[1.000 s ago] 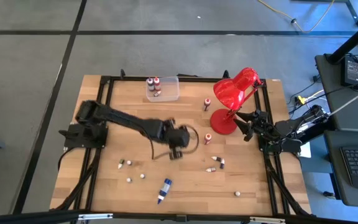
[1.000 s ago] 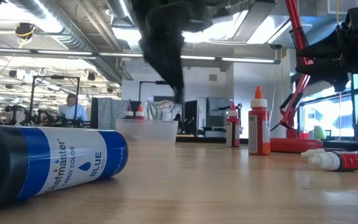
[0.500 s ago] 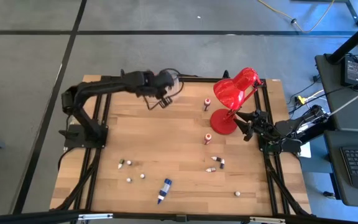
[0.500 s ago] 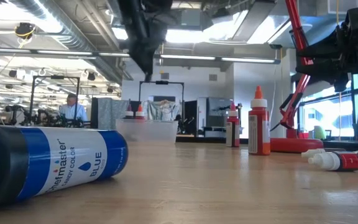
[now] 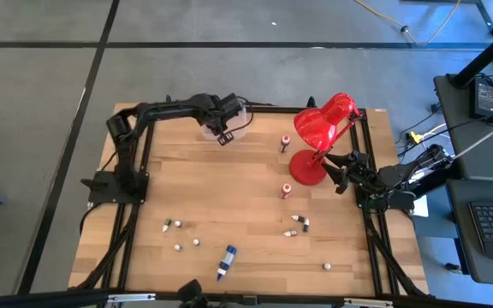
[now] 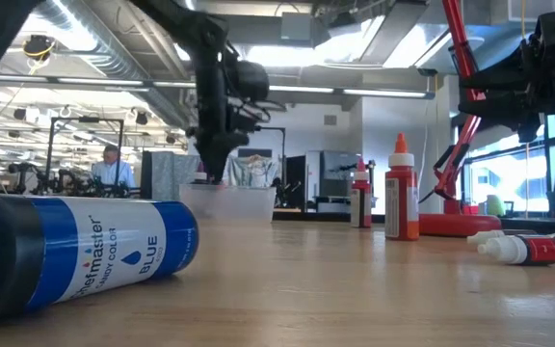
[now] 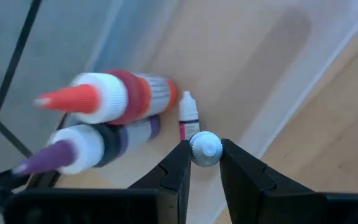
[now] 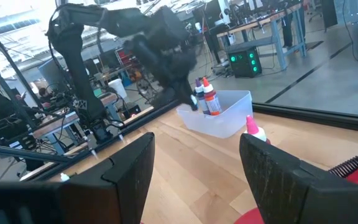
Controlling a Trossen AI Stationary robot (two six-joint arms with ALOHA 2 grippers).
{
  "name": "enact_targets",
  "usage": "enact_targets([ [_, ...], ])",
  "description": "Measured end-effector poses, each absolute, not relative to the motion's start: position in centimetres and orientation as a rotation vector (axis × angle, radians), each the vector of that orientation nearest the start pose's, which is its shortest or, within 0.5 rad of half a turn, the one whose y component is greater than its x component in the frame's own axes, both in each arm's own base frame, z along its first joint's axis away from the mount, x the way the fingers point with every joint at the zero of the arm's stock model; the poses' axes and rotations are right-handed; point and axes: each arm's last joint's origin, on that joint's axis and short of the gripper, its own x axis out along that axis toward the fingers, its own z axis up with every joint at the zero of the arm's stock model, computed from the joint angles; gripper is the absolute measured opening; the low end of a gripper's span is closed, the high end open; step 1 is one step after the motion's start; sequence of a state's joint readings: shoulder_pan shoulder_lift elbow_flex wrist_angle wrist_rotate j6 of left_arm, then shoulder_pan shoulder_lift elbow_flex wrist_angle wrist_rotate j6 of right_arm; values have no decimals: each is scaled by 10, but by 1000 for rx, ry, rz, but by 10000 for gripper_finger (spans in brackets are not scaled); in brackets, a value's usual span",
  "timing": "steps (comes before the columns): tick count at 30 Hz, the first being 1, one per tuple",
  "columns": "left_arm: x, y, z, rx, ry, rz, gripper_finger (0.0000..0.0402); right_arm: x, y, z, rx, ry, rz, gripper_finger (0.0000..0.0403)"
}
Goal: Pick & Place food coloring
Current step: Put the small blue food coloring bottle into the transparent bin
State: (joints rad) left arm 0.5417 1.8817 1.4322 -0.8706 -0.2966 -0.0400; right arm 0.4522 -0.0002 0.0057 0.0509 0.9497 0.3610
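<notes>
The left gripper point(image 7: 205, 163) is closed on a tiny dropper bottle point(image 7: 205, 148), its two fingers pinching it just under the white cap — the bottle's body is hidden between and below the fingers, so its colour cannot be told. In the high view this gripper point(image 5: 226, 130) hangs over the clear plastic box point(image 5: 240, 109) at the far edge of the table, so the held bottle sits above the box's open top rather than beside it.

The release likely turns on what lies directly beneath. In the left wrist view three bottles are already in the box: an orange-tipped one point(image 7: 114, 98) and a purple-tipped one point(image 7: 86, 146), both standing upright side by side, and a small white-capped one point(image 7: 188, 116) just beside the held cap. The bare floor of the box lies away from that cluster, toward the wall nearer the table's middle (that looks the safer side to drop on).

The right gripper point(image 5: 342, 174) waits with its fingers spread and empty beside the red desk lamp point(image 5: 323, 128) — well apart from the box. Loose bottles remain on the wood, among them the long blue one point(image 5: 226, 261).
</notes>
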Motion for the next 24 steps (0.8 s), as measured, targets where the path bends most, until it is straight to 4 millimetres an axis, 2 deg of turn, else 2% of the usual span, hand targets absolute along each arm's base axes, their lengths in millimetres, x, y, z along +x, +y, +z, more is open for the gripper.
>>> enact_targets([
  [9,321,204,180,-171,1415,731,74,87,16,170,390,-133,-485,237],
  [24,322,203,178,-139,1432,695,77,87,16,170,390,-133,-485,237],
])
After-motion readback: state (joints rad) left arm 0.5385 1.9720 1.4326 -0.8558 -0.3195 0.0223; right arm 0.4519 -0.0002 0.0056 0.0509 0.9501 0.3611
